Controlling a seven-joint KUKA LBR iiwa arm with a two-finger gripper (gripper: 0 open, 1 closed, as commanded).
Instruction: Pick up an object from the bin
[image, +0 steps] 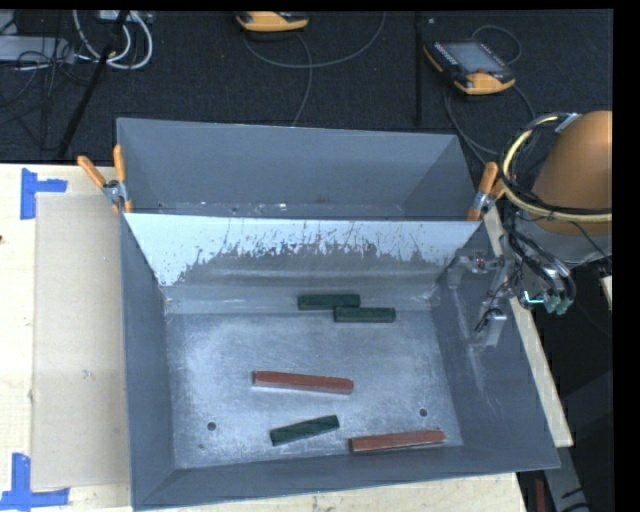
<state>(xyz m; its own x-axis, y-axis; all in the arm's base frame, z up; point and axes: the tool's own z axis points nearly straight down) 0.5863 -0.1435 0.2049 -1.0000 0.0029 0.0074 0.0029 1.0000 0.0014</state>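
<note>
The grey metal bin (300, 190) has sloping walls that run down to a flat, speckled floor. At its right side stands the arm (560, 250), its upper part under a rounded orange cover (585, 165) ringed by looped cables (520, 190). The gripper (490, 310) hangs below that, over the bin's right sloping wall near the upper right corner of the floor. Nothing shows between its fingers, and I cannot tell whether they are open or closed. Five slim bars lie flat on the floor, all well apart from the gripper. The longest, a red-brown bar (302, 382), lies near the middle of the floor, almost level across it. A second red-brown bar (397, 440) lies at the front right, close to the front wall. Just left of it, tilted a little and apart from it, is a dark green front bar (305, 430). Toward the back of the floor lie two short dark green bars, touching or nearly so: the left back bar (328, 300), and the right back bar (365, 314) set slightly nearer the front. Of the five, the right back bar is nearest the gripper, with bare floor and the foot of the right wall between them.
</note>
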